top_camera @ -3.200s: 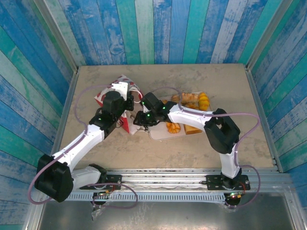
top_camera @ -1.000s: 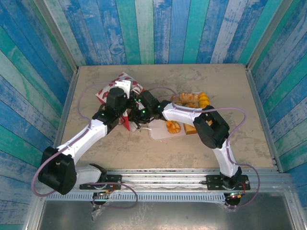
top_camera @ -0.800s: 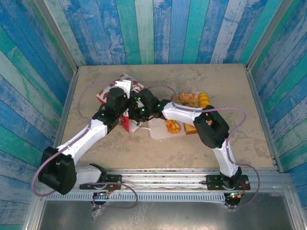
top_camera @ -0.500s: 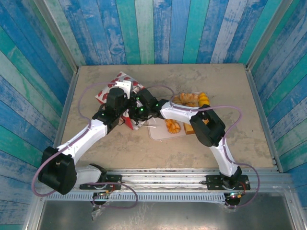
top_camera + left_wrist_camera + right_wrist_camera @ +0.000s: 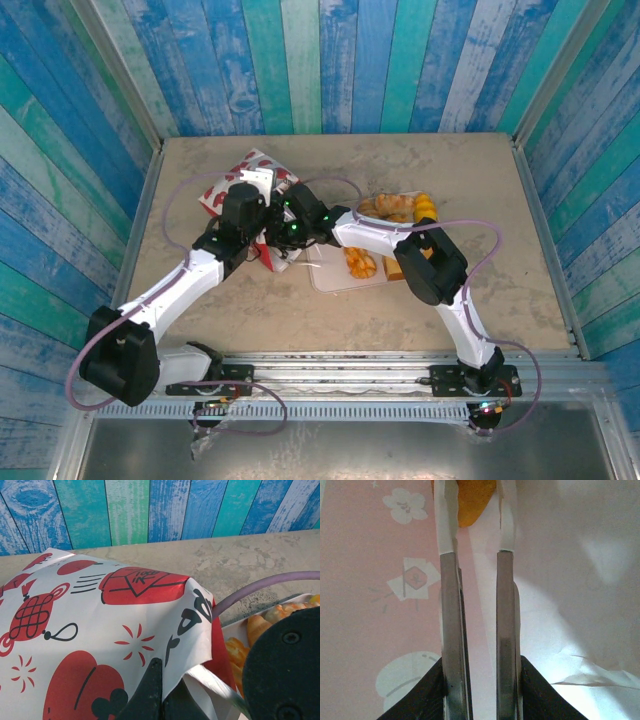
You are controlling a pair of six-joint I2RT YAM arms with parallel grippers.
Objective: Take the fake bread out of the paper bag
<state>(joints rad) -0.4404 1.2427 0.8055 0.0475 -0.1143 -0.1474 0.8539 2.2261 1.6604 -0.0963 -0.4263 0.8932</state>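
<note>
- The bag (image 5: 90, 625) lies on its side on the counter (image 5: 450, 170), left of centre. Its red-and-white printed face is up and its mouth is turned toward the tray (image 5: 328, 272).
- The left tool (image 5: 161, 692) is pressed together on the bag's rim at the mouth. From the left wrist, the paper edge meets its dark fingers, and a red panel of the bag shows just to the right.
- The right arm reaches leftward across the tray. The right tool (image 5: 475, 525) is at the bag's mouth, just beside the left tool in the top view.
- From the right wrist, its two fingers (image 5: 447, 605) stand close together with a narrow gap, and their tips are wrapped in white tape.
- An orange bit of bread (image 5: 469, 500) sits between those taped tips, which pinch it from both sides.
- Left of the fingers is a pink surface (image 5: 370, 580) printed with flowers. To their right is creased white paper (image 5: 570, 555).
- More bread lies on the tray: an orange bun near its middle, a flat piece partly hidden under the right arm, and a cluster of golden pieces along the far edge.
- From the left wrist, some of these show at the right, behind the right arm's black casing, with a purple cable (image 5: 260, 586) arching over them.
- Blue and green plank walls (image 5: 320, 60) stand around the counter on three sides.
</note>
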